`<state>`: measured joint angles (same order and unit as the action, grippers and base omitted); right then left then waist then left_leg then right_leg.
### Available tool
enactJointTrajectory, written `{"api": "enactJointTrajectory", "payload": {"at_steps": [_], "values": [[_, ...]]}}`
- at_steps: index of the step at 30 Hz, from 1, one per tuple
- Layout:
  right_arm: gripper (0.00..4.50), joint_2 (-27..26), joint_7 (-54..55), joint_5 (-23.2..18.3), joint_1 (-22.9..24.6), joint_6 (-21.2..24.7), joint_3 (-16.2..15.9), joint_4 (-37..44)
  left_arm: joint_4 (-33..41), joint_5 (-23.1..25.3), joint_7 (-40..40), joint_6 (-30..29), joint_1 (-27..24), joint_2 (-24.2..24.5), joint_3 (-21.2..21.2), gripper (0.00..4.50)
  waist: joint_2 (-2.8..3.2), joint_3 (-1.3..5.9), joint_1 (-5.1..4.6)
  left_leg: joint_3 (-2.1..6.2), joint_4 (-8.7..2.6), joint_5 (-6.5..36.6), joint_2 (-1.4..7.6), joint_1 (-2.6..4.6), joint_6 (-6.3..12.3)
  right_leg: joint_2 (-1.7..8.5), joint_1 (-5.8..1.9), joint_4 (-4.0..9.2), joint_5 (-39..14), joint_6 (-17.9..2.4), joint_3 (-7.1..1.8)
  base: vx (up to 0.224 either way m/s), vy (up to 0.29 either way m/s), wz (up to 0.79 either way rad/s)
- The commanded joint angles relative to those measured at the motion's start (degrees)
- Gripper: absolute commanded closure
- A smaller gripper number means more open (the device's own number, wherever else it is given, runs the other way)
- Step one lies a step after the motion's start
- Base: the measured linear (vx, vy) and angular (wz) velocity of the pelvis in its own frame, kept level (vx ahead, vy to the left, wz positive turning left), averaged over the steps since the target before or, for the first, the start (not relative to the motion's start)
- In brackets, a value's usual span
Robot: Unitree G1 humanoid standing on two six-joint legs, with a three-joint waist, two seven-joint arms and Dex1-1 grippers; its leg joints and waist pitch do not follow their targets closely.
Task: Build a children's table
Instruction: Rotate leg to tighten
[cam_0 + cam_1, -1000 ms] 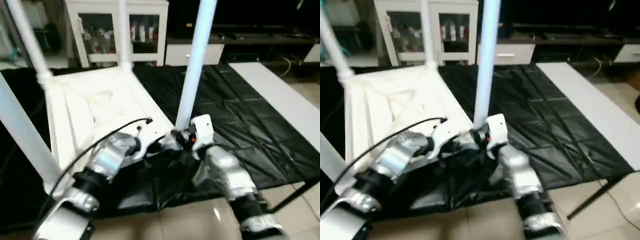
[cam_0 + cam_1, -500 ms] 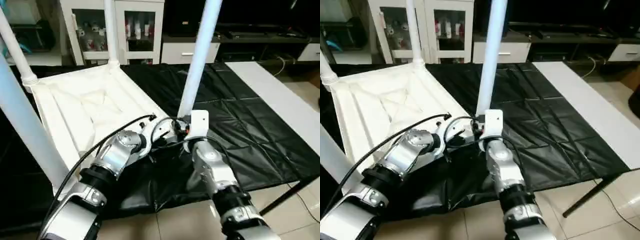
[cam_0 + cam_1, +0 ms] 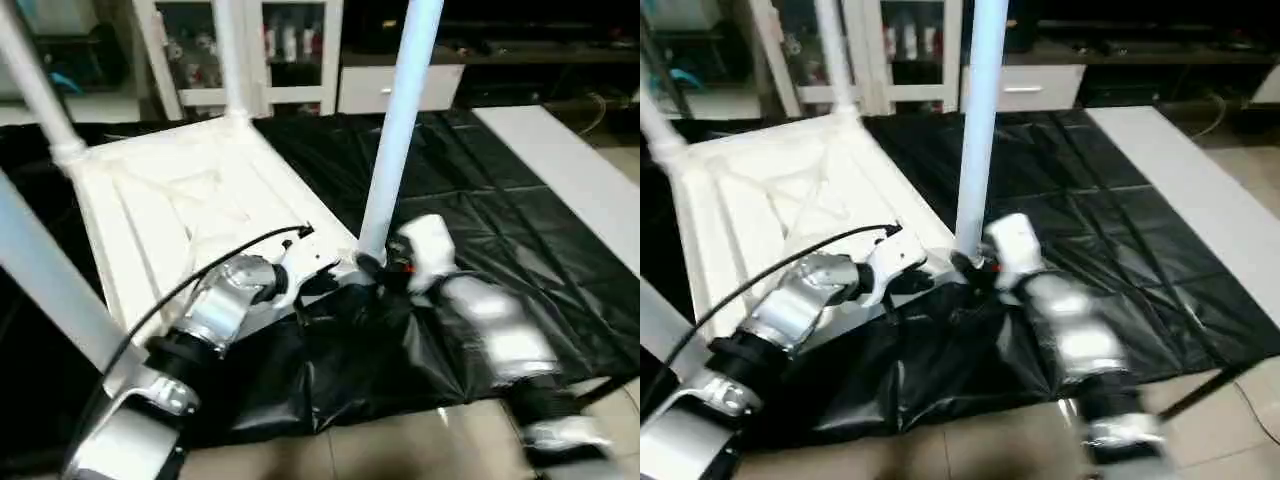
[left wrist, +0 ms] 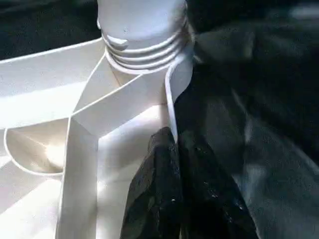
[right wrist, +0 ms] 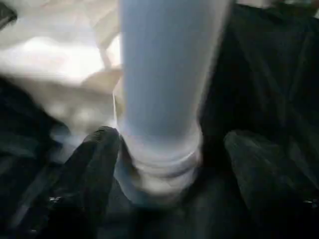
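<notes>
Change since the earlier frames: right forearm has swung outward to the robot's right; its fingers, previously closer around the near leg, now stand apart on either side of it.

Tabletop point(image 3: 180, 210): white, upside down on the black sheet point(image 3: 480, 210) covering the worktop, X-ribbed underside up.

Near leg point(image 3: 395, 130): white tube, upright in the near right corner socket, thread rings exposed at its base in the left wrist view.

Other legs: one upright at the far corner point(image 3: 232, 60), one at the far left corner point(image 3: 35, 85), one at the near left point(image 3: 45, 275).

Right gripper point(image 5: 164, 164): fingers point(image 5: 92, 174) spread wide, flanking the leg's base; contact cannot be told.

Left gripper point(image 4: 182, 191): fingers closed on the tabletop's rim just beside the socket.

Flat white board point(image 3: 570, 170): lying to the right.
</notes>
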<state>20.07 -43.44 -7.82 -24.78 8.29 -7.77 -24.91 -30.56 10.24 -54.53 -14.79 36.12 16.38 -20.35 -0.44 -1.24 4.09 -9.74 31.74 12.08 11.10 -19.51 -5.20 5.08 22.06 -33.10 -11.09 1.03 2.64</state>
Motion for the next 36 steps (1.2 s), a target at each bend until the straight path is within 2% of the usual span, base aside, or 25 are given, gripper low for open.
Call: {"api": "enactJointTrajectory", "payload": {"at_steps": [1, 2, 3, 5, 7, 10, 13, 20, 22, 24, 31, 33, 34, 36], "values": [[0.61, 1.86, -7.38, -1.89, 1.21, 0.62, -1.87, 2.73, -2.21, 1.86, -8.93, -2.98, -3.97, 2.16, -7.17, 4.50, -0.09, 1.96, 0.23, -0.12, -3.36, 7.07, 1.89, -0.43, 5.54, 2.83, -2.37, 2.74, -0.91, -15.16, -1.89, 0.000, 0.000, 0.00], [0.50, 2.13, -7.97, -2.04, 1.34, 0.65, -1.97, 2.93, -1.94, 1.83, -9.56, -3.24, -4.07, 2.39, -7.42, 4.50, -0.09, 1.96, 0.27, -0.14, -3.41, 7.79, 1.96, -0.33, 5.47, 2.86, -2.35, 2.81, -1.90, -15.39, -1.86, 0.000, 0.000, 0.00], [0.50, 4.13, -11.64, -2.27, 2.08, 0.27, -2.78, 3.78, 0.31, 1.67, -15.12, -2.91, -4.95, 4.68, -9.92, 4.50, -0.06, 1.92, 0.43, -0.08, -3.50, 8.55, 2.09, -0.26, 5.21, 2.92, -2.34, 2.87, -3.48, -15.51, -1.88, 0.000, 0.000, 0.00], [0.26, 4.67, -12.73, -2.21, 2.21, 0.01, -3.04, 3.89, 1.03, 1.54, -16.49, -3.42, -5.17, 5.27, -10.55, 4.50, -0.01, 1.75, 0.53, -0.14, -3.68, 9.62, 2.15, -0.11, 4.76, 2.89, -2.08, 3.06, -5.92, -15.43, -1.94, 0.000, 0.000, 0.00], [0.16, 5.60, -14.98, -2.55, 2.44, 0.11, -3.46, 4.64, 2.39, 1.20, -18.58, -4.03, -5.59, 6.11, -11.36, 4.50, 0.02, 1.64, 1.00, -0.41, -3.70, 10.88, 2.21, 0.42, 3.84, 2.83, -1.75, 3.23, -7.49, -15.54, -2.05, 0.000, 0.000, 0.00], [0.09, 6.70, -19.15, -4.18, 3.09, 0.69, -4.23, 7.57, 4.01, 0.99, -20.57, -5.31, -5.91, 6.88, -11.96, 4.50, 0.09, 1.79, 1.21, -0.36, -3.79, 10.58, 2.20, 0.32, 3.50, 2.78, -2.04, 2.89, -6.41, -15.15, -2.04, 0.000, 0.000, 0.00], [0.09, 7.17, -21.36, -4.70, 3.43, 1.55, -5.06, 8.81, 4.86, 1.03, -21.64, -5.99, -6.02, 7.39, -12.44, 4.50, 0.04, 1.86, 1.19, -0.32, -3.70, 9.67, 2.14, 0.15, 4.02, 2.81, -2.19, 2.77, -5.36, -14.93, -2.04, 0.000, 0.000, 0.00], [0.09, 7.17, -22.72, -2.57, 3.11, 0.49, -6.80, 7.17, 6.11, 1.38, -21.99, -6.89, -6.29, 7.75, -12.56, 4.50, -0.14, 2.05, 1.23, -0.40, -3.38, 7.46, 1.98, 0.06, 4.19, 2.85, -2.30, 2.60, -4.30, -15.53, -2.00, 0.000, 0.000, 0.00], [0.26, 6.18, -21.39, -1.90, 2.09, -1.09, -6.25, 5.32, 6.70, 1.51, -21.96, -7.45, -6.42, 7.96, -12.65, 4.50, -0.05, 2.11, 1.20, -0.44, -3.31, 7.24, 1.97, 0.15, 4.29, 2.86, -2.17, 2.55, -3.96, -15.84, -1.94, 0.000, 0.000, 0.00], [0.54, 5.59, -20.95, -2.05, 1.60, -1.19, -5.92, 4.68, 6.83, 1.53, -21.93, -7.61, -6.44, 8.00, -12.69, 4.50, -0.10, 2.15, 1.15, -0.46, -3.25, 6.93, 1.91, 0.16, 4.34, 2.81, -2.24, 2.46, -3.50, -16.10, -1.95, 0.000, 0.000, 0.00], [1.01, 3.98, -20.69, -1.97, 0.52, -2.17, -6.33, 2.28, 7.13, 1.54, -21.68, -7.96, -6.56, 8.04, -12.82, 4.50, -0.12, 2.26, 1.13, -0.49, -3.07, 5.65, 1.86, 0.15, 5.04, 2.75, -2.33, 2.23, -1.93, -16.56, -1.89, 0.000, 0.000, 0.00], [1.30, 3.43, -20.60, -1.76, 0.10, -2.76, -6.33, 1.23, 7.23, 1.53, -21.61, -8.11, -6.60, 8.05, -12.84, 4.50, -0.09, 2.29, 1.07, -0.48, -3.06, 5.60, 1.84, 0.13, 5.15, 2.75, -2.33, 2.20, -2.00, -16.84, -1.83, 0.000, 0.000, 0.00], [1.38, 3.26, -20.66, -1.74, -0.01, -2.95, -6.30, 0.91, 7.33, 1.54, -21.58, -8.21, -6.65, 8.07, -12.88, 4.50, -0.27, 2.29, 1.05, -0.54, -3.03, 5.85, 1.84, 0.17, 5.12, 2.71, -2.33, 2.24, -2.19, -16.86, -1.84, 0.000, 0.000, 0.00], [1.50, 3.05, -20.74, -1.66, -0.23, -3.29, -6.31, 0.33, 7.46, 1.51, -21.55, -8.37, -6.71, 8.08, -12.95, 4.50, -0.18, 2.28, 1.09, -0.51, -3.02, 5.73, 1.84, 0.17, 5.13, 2.71, -2.36, 2.17, -2.04, -16.86, -1.86, 0.000, 0.000, 0.00]]}}
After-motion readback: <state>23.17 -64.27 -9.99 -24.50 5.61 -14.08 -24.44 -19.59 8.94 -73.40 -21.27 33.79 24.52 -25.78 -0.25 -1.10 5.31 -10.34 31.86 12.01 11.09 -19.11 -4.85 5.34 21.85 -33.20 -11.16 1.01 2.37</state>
